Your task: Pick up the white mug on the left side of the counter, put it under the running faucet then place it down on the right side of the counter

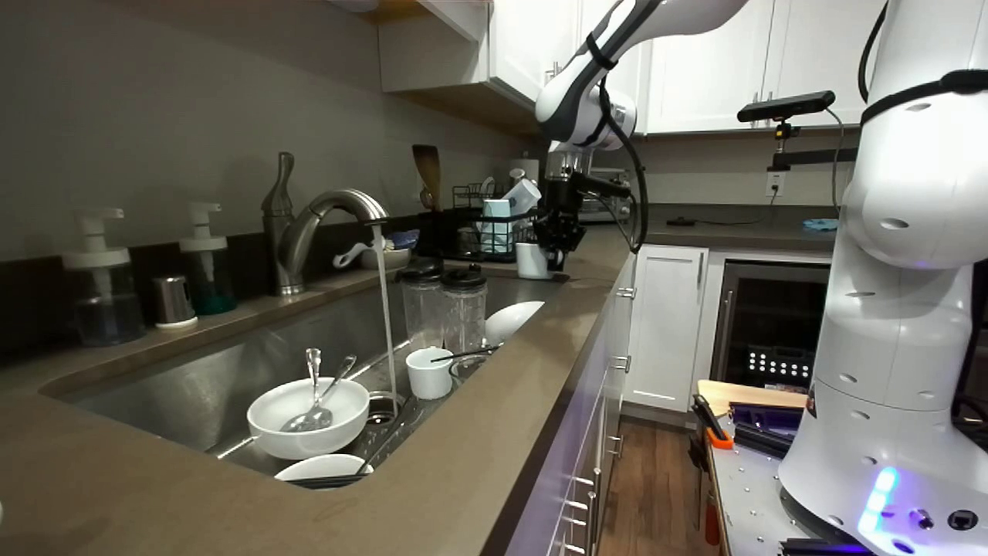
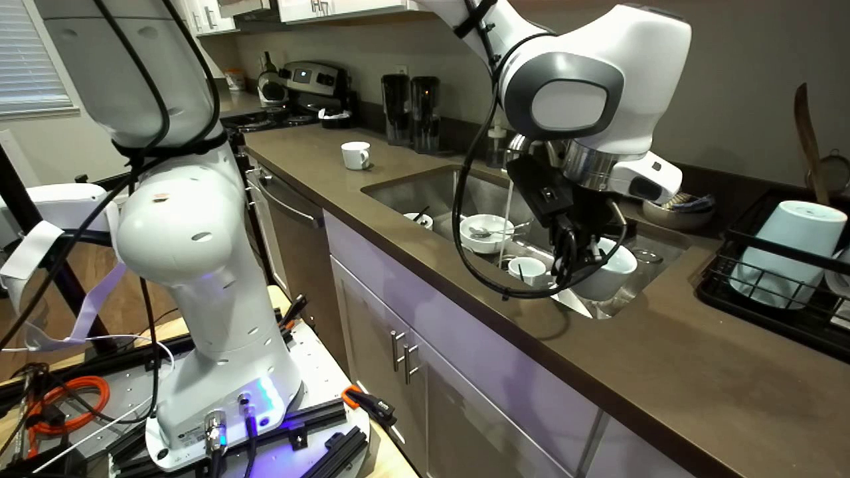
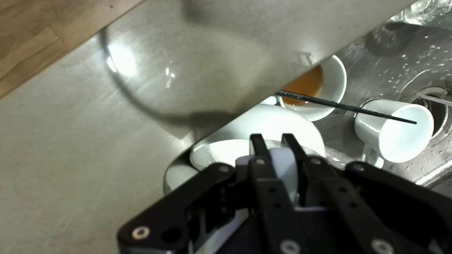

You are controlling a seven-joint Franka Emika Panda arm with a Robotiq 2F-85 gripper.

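Note:
My gripper (image 3: 274,141) is shut on the handle of the white mug (image 2: 607,275), with a pale strip of it (image 3: 284,164) between the fingers in the wrist view. In an exterior view the mug (image 1: 532,261) hangs roughly upright below the gripper (image 1: 557,259), past the sink's far end. The wrist view has most of the mug's body hidden under the gripper. The faucet (image 1: 333,207) runs a thin stream into the sink, well away from the mug. The counter (image 2: 730,358) stretches along both sides of the sink.
In the sink (image 1: 177,401) are white bowls (image 1: 309,417), a small white cup (image 1: 429,373), lidded tumblers (image 1: 463,309) and chopsticks. A dish rack (image 2: 764,279) with a pale cup stands right of the sink. Another white cup (image 2: 356,155) sits on the left counter.

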